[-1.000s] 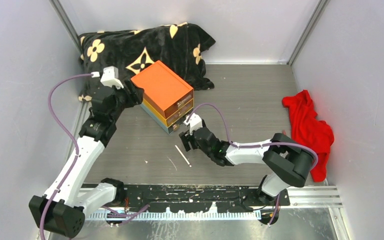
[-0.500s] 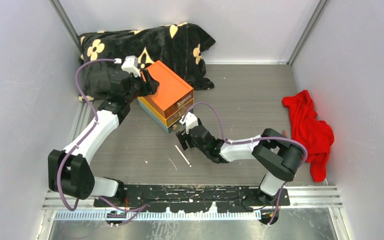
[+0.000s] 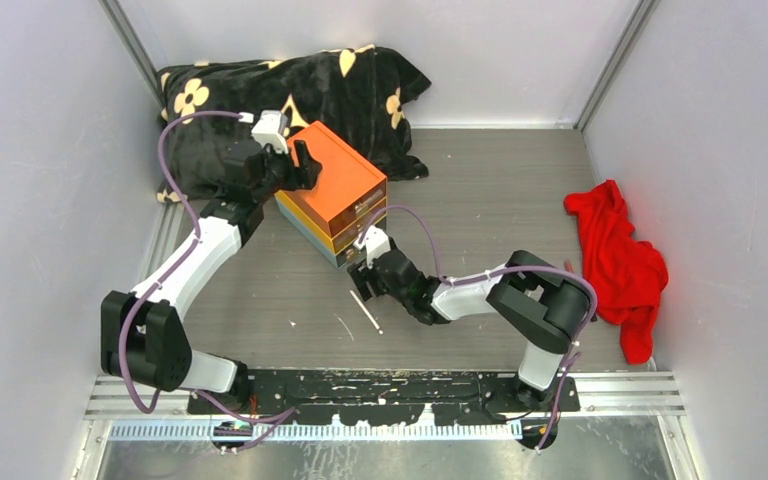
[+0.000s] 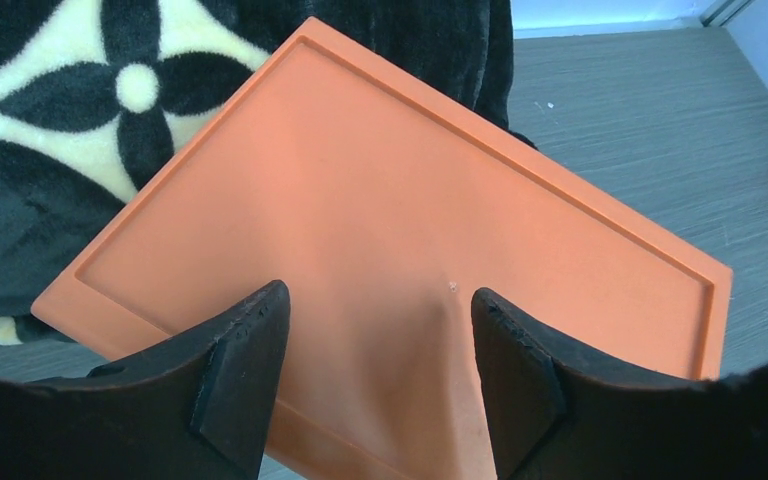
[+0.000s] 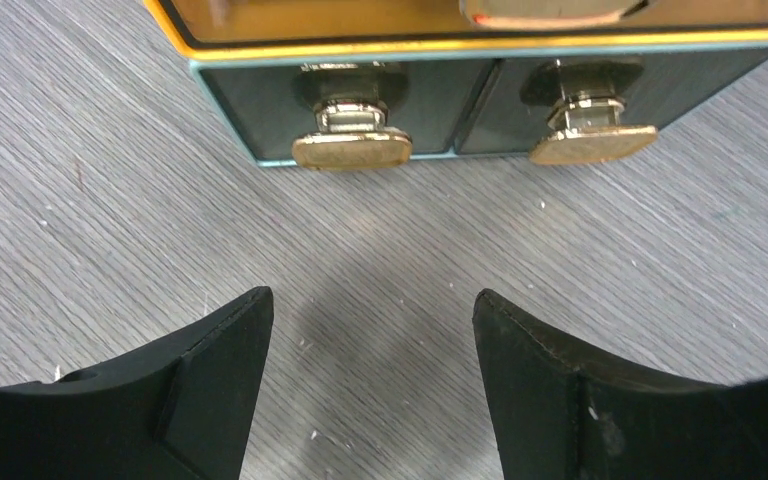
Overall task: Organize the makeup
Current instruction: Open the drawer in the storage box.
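The orange box with clear drawers (image 3: pixel 335 190) stands at the back left of the table. My left gripper (image 3: pixel 303 166) is open and empty just over the box's orange lid (image 4: pixel 400 210), near its left rear part. My right gripper (image 3: pixel 362 274) is open and empty, low over the table in front of the bottom drawers; their two gold knobs (image 5: pixel 352 148) (image 5: pixel 592 142) are just ahead of its fingers. A thin pale stick (image 3: pixel 366 311) lies on the table beside the right gripper. No brush, pencil or pink palette shows in the open; something pinkish (image 5: pixel 545 10) shows inside an upper drawer.
A black blanket with cream flowers (image 3: pixel 290 90) lies behind and under the box's rear side. A red cloth (image 3: pixel 615 255) lies at the right wall. Grey walls close in the table on three sides.
My left arm has swung from the box's left side to over its lid. My right gripper has moved slightly toward the bottom drawers.
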`<control>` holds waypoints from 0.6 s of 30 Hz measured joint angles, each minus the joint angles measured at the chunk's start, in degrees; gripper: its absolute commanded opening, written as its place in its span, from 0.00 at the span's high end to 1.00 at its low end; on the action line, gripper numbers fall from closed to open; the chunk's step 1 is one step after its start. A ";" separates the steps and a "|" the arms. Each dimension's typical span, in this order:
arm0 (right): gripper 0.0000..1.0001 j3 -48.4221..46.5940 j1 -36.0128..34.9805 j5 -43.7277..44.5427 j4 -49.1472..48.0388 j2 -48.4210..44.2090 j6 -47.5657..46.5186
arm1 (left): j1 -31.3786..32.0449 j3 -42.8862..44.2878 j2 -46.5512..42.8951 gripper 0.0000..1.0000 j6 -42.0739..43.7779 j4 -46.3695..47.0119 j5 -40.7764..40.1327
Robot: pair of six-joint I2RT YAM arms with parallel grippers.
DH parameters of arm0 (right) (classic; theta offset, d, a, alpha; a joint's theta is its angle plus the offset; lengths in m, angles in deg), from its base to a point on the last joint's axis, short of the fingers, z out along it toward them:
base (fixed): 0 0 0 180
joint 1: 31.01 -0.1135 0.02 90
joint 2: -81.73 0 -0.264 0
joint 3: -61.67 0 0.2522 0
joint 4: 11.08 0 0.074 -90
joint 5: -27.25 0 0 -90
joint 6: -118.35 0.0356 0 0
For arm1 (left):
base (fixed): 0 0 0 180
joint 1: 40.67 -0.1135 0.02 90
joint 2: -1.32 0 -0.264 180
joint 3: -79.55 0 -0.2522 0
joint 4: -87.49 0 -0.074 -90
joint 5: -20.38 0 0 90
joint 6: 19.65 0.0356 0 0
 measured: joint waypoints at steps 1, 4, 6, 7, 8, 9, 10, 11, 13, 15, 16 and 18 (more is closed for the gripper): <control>0.25 -0.09 0.07 -0.33 -0.35 0.13 0.00 | 0.00 -0.11 0.02 0.32 0.42 0.20 0.00; 0.26 -0.04 0.44 -1.57 -2.51 0.24 0.04 | 0.00 -0.48 0.02 0.33 2.05 0.72 -0.04; 0.25 0.35 0.70 -2.14 -5.18 0.22 0.20 | 0.02 -0.61 0.07 0.33 3.08 0.90 -0.04; 0.25 0.70 0.85 -2.23 -6.34 0.22 0.26 | 0.04 -0.72 0.11 0.33 3.39 1.09 -0.04; 0.24 1.03 0.92 -2.32 -7.17 0.22 0.35 | 0.04 -0.79 0.15 0.33 3.63 1.27 -0.04; 0.24 1.44 1.07 -2.36 -7.96 0.22 0.42 | 0.04 -0.87 0.17 0.33 3.98 1.44 0.00; 0.24 1.70 1.20 -2.43 -8.46 0.22 0.44 | 0.04 -1.03 0.22 0.33 4.31 1.70 0.04; 0.24 1.84 1.31 -2.49 -8.74 0.22 0.42 | 0.04 -1.16 0.28 0.34 4.42 2.03 0.07; 0.24 1.86 1.70 -3.45 -9.51 0.22 0.42 | 0.04 -1.42 0.46 0.34 4.59 2.82 0.13; 0.25 1.84 2.08 -4.76 -10.75 0.35 0.44 | 0.04 -1.60 0.72 0.34 4.61 3.65 0.20; 0.25 1.77 2.32 -5.33 -11.39 0.57 0.44 | 0.04 -1.77 0.83 0.34 4.63 4.09 0.24; 0.25 1.40 2.49 -6.56 -12.17 1.46 0.42 | 0.04 -2.12 0.92 0.34 4.74 4.96 0.35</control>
